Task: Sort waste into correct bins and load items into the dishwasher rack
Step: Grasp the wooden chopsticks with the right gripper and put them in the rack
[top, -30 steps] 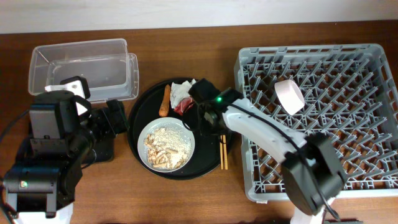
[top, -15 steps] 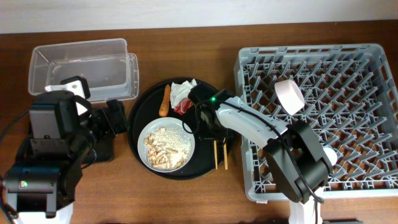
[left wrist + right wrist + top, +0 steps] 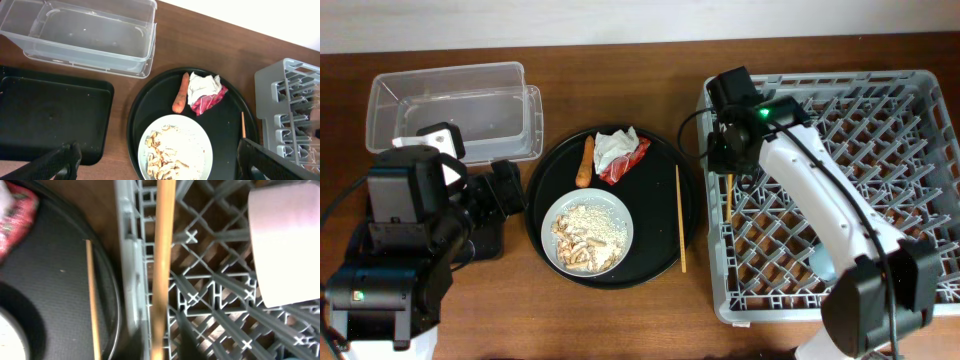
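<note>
Right gripper (image 3: 728,168) sits over the left edge of the dishwasher rack (image 3: 880,110), toward its far end. Its jaws are narrow and opening around the chopstick (image 3: 162,270). In the overhead view we see the stick reach toward the near side from under the gripper, just inside the rack's left wall. In the right wrist view it runs along the grid, with the white bowl (image 3: 285,245) on its side to the right.

The second chopstick (image 3: 680,218) lies on the right part of the round black tray (image 3: 660,255), well apart from the first.

Also on that tray:
- The plate (image 3: 623,212) is at the near side, holding the food scraps (image 3: 582,235).
- At the far side the carrot (image 3: 586,162) lies just left of the napkin (image 3: 613,147).
- The red wrapper (image 3: 630,163) touches the napkin.

On the desk (image 3: 620,90), the clear tub (image 3: 450,105) stands far left. The black rectangular tray (image 3: 50,120) lies just near of it.

Left gripper (image 3: 157,150) is left of the round tray. Its jaws are wide and hold nothing.

We note a light-blue cup (image 3: 820,262), partly hidden by the right arm, in the near part of the rack.
</note>
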Tool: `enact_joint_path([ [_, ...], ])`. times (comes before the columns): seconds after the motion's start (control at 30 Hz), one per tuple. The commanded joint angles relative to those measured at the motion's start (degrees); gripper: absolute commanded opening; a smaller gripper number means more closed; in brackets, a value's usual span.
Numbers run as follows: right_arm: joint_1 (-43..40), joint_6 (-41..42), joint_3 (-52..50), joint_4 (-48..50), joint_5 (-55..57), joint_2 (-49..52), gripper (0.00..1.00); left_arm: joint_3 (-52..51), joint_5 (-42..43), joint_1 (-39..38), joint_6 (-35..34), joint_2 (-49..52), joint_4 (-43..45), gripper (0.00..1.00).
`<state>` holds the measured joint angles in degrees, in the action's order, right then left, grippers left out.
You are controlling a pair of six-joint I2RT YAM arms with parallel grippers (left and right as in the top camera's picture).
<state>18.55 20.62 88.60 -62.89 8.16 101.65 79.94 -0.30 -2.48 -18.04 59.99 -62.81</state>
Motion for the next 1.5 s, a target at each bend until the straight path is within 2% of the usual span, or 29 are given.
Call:
enact_joint_path([
  [0.0, 2.05, -0.63, -0.42, 0.11, 0.85, -1.64, 0.55, 0.68, -0.61, 0.20, -0.57, -0.44, 0.13, 0.99],
  [0.1, 8.94, -0.66, -0.42, 2.75, -2.10, -3.43, 0.60, 0.68, -0.61, 0.20, -0.57, -0.44, 0.13, 0.99],
  [0.2, 15.98, 5.03, -0.44, 5.03, -0.87, -0.31, 0.57, 0.68, -0.61, 0.20, -0.57, -0.44, 0.13, 0.99],
  [0.3, 17.18, 10.58, -0.44, 4.13, 1.51, 6.49, 0.48, 0.68, -0.61, 0.20, -0.57, -0.44, 0.13, 0.99],
  [0.5, 16.68, 10.56, -0.44, 5.25, 1.51, 16.68, 0.47, 0.68, -0.61, 0.20, -0.57, -0.44, 0.13, 0.99],
  [0.57, 15.82, 10.54, -0.44, 5.01, 0.42, 19.19, 0.40, 0.68, -0.61, 0.20, -0.57, -0.44, 0.13, 0.99],
  [0.63, 13.90, 10.54, -0.46, 4.66, -4.44, 20.87, 0.28, 0.68, -0.61, 0.20, -0.57, -0.44, 0.13, 0.99],
  [0.7, 12.68, 10.54, -0.46, 4.52, -6.51, 21.22, 0.27, 0.68, -0.61, 0.20, -0.57, -0.44, 0.13, 0.99],
  [0.73, 12.13, 10.54, -0.46, 4.20, -6.69, 21.20, 0.22, 0.68, -0.61, 0.20, -0.57, -0.44, 0.13, 0.99],
  [0.77, 12.13, 10.49, -0.46, 3.72, -6.88, 21.18, 0.04, 0.68, -0.61, 0.20, -0.57, -0.44, 0.13, 0.99],
  [0.9, 12.17, 8.04, 1.70, 1.51, -6.08, 17.94, 0.04, 0.68, -0.61, 0.20, -0.57, -0.44, 0.13, 0.99],
  [1.03, 12.00, 0.13, 6.27, 0.48, -5.90, 5.62, 0.04, 0.68, -0.61, 0.20, -0.57, -0.44, 0.13, 0.99],
  [1.13, 8.68, -3.13, 6.95, 0.61, 2.78, -4.00, 0.04, 0.68, -0.61, 0.20, -0.57, -0.44, 0.13, 0.99],
  [1.3, 0.15, -4.33, 1.20, 1.33, 2.51, -1.92, 0.05, 0.68, -0.61, 0.20, -0.57, -0.44, 0.13, 0.99],
  [1.33, -0.68, -5.25, -0.35, 2.21, 0.85, -1.05, 0.16, 0.68, -0.61, 0.20, -0.57, -0.44, 0.13, 0.99],
  [1.37, -0.66, -6.95, -0.46, 1.97, -0.70, -0.90, 0.21, 0.68, -0.61, 0.20, -0.57, -0.44, 0.13, 0.99],
  [1.43, 0.39, -7.10, -0.42, 1.66, -2.80, -2.43, 0.41, 0.68, -0.61, 0.20, -0.57, -0.44, 0.13, 0.99],
  [1.47, 1.07, -6.75, -0.42, 1.84, -2.80, -4.00, 0.46, 0.68, -0.61, 0.20, -0.57, -0.44, 0.13, 0.99],
])
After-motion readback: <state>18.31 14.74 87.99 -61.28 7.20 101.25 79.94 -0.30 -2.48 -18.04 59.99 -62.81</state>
